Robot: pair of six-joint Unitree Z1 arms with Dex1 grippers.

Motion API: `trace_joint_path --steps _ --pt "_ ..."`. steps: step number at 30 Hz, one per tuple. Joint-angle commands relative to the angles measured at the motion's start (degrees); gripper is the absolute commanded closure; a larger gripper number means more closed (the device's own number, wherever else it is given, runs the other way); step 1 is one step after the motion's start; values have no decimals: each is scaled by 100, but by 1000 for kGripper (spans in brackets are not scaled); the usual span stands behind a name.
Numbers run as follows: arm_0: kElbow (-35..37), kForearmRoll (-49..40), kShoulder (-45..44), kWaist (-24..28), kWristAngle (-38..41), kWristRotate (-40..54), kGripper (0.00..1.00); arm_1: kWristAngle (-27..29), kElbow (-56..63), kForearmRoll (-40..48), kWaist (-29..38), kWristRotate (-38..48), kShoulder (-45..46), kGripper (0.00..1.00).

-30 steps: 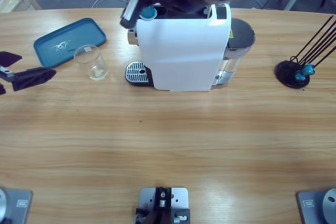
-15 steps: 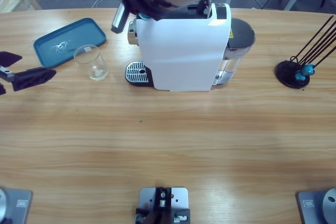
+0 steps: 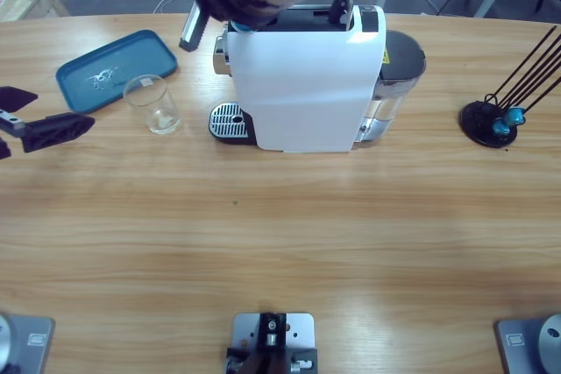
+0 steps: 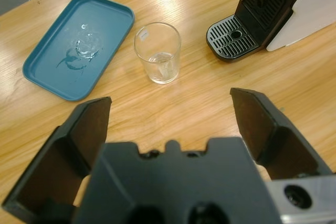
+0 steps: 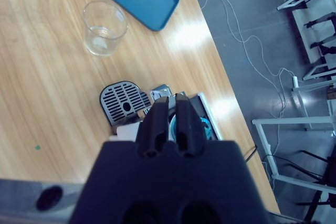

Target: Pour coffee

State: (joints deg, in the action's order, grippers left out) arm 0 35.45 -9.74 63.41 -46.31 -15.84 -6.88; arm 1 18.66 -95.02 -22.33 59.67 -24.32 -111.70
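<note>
Wooden worktop (image 3: 280,243) is seen bare in front of the coffee machine (image 3: 307,81). Beside its drip grille (image 4: 231,38) an empty glass (image 3: 154,104) stands, with a blue tray (image 3: 114,67) just beyond. No coffee is seen poured yet; the glass must be moved under the spout. The left pincer (image 4: 173,116) is spread wide near the glass. The right pincer (image 5: 169,116) is closed above the machine's top, over a teal capsule (image 5: 205,125).

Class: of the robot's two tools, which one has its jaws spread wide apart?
The left tool, hovering near the empty glass. Its jaws stand wide apart, while the right tool, above the coffee machine, has its jaws pressed together.
</note>
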Motion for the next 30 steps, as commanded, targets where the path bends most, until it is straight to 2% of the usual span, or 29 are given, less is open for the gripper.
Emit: trace_joint_path --steps 1,14,30 --pt "-165 69 170 -28 46 12 27 224 -51 -166 62 78 -374 1000" --pt "-165 69 172 -28 46 12 27 420 61 -280 62 282 -284 1000" --pt "-170 71 168 -28 46 12 27 972 5 -544 -223 521 -483 1000"
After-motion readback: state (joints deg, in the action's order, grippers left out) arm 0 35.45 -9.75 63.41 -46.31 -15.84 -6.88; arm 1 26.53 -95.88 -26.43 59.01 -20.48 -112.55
